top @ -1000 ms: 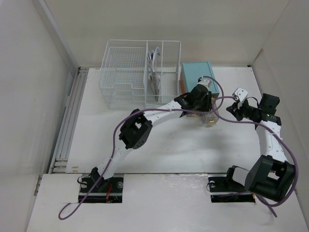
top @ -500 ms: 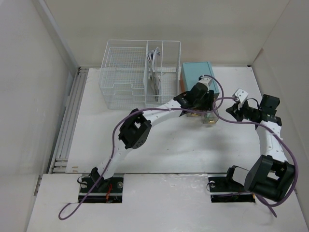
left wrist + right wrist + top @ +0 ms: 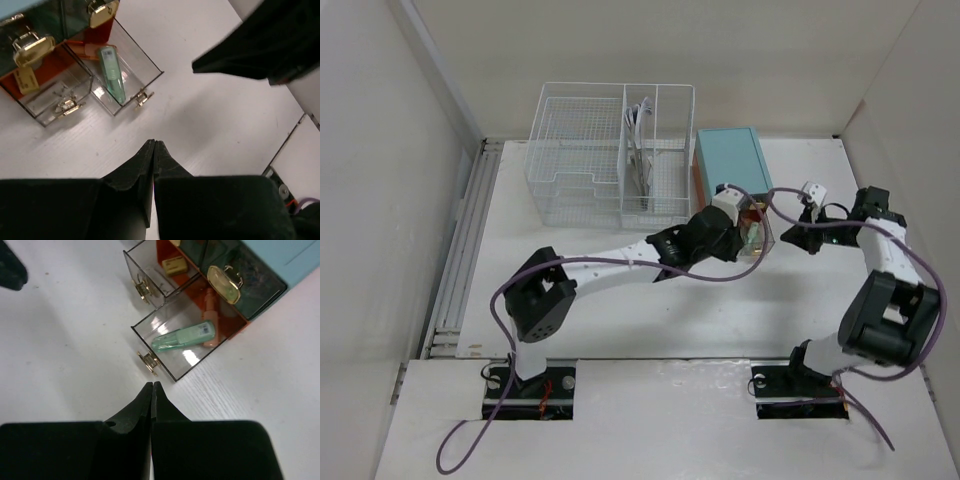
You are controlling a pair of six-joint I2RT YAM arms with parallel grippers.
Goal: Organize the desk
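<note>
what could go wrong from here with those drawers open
The left tool and right tool, both shut and empty, crowd one spot and may collide. Either could knock the open drawer and shove the teal box. The green tube lies slantwise, so it might jam on closing.

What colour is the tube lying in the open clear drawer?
The tube is pale mint green, seen best in the right wrist view.
</note>
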